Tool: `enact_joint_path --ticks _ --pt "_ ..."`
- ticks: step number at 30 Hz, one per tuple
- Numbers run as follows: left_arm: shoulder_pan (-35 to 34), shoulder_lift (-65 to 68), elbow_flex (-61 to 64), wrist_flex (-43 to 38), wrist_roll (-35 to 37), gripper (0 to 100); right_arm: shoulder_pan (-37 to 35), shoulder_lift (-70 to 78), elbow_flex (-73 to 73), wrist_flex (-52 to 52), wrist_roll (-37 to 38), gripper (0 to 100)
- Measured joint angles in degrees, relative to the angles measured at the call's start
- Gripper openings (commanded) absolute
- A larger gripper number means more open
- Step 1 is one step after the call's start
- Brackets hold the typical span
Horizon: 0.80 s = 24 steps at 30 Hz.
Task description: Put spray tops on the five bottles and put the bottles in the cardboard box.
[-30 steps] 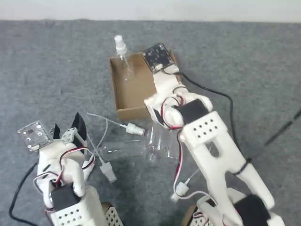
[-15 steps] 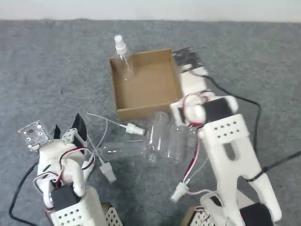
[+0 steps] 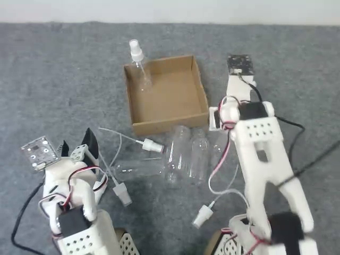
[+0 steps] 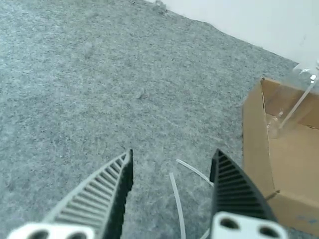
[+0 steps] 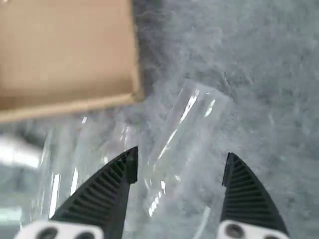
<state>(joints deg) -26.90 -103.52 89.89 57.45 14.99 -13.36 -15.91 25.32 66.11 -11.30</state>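
Cardboard box (image 3: 166,95): open, square, set on grey carpet (image 3: 64,69).

Capped bottle (image 3: 139,66): clear, white spray top fitted. Its base sits inside the box at the far left corner. Long axis near upright, leaning, top pointing up and out past the box's far wall.

First bare bottle (image 3: 139,167): clear, lying on the carpet off the box's near wall, long axis parallel to that wall. Which end carries the neck cannot be told.

Second bare bottle (image 3: 178,154) and third bare bottle (image 3: 199,156): side by side, close to the near wall, long axes square to it.

Fourth bare bottle (image 5: 182,124): lying by the box's near right corner, long axis slanting past that corner, far end leaning away from the box.

Loose spray tops: one (image 3: 151,144) just off the near wall, its tube trailing toward the box's left side; two more (image 3: 121,194) (image 3: 202,217) farther from the box.

Right gripper (image 5: 182,154): jaws open, still moving above the fourth bare bottle, not yet down around it.

Left gripper (image 4: 173,153): jaws open, nothing between them, off the box's near left side.

Change: a second ago the right arm reached over the box's right half. It has since swung out past the right wall, uncovering the second and third bare bottles. Left arm, box and capped bottle are unmoved.
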Motion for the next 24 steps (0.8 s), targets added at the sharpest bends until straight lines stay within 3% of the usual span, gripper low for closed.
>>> enact_joint_path --ticks 5,14,21,24 --pt "0.0 0.0 0.0 0.0 0.0 24 1.23 7.12 0.09 -5.71 -5.27 22.8" --pt "0.0 0.0 0.0 0.0 0.0 24 4.75 20.48 -5.19 -6.07 -10.73 22.0" --pt "0.0 0.0 0.0 0.0 0.0 24 8.18 24.97 -6.95 -6.15 -10.73 1.8" --pt "0.0 0.0 0.0 0.0 0.0 24 9.76 24.97 -6.95 -6.15 -10.73 1.2"
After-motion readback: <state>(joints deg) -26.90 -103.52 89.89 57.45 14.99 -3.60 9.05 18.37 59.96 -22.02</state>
